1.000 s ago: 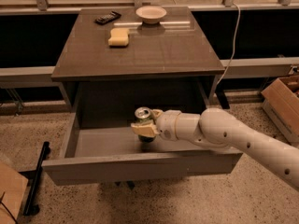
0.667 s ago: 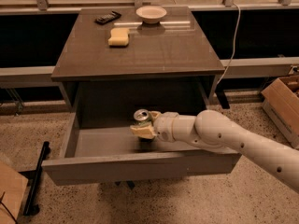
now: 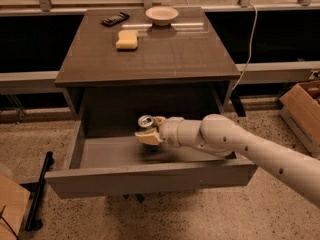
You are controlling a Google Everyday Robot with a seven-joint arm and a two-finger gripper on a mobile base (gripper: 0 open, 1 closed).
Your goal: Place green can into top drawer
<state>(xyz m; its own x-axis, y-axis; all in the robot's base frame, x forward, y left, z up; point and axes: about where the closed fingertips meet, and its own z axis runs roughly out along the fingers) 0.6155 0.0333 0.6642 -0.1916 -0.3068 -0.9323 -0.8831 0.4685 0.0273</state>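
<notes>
The top drawer (image 3: 150, 178) is pulled out wide under the table, its pale grey inside showing. My gripper (image 3: 149, 132) reaches in from the right on a white arm and is opening at the green can (image 3: 146, 123). The can stands upright inside the drawer, near its middle, with its silver top showing. My fingers hide most of its body. I cannot tell if it touches the drawer floor.
On the table top (image 3: 150, 59) lie a yellow sponge (image 3: 127, 39), a white bowl (image 3: 162, 15) and a black remote (image 3: 115, 19). A cardboard box (image 3: 302, 106) stands on the floor at right. A black bar (image 3: 39, 191) lies on the floor at left.
My gripper and the can have shifted slightly left inside the drawer. Nothing else has moved.
</notes>
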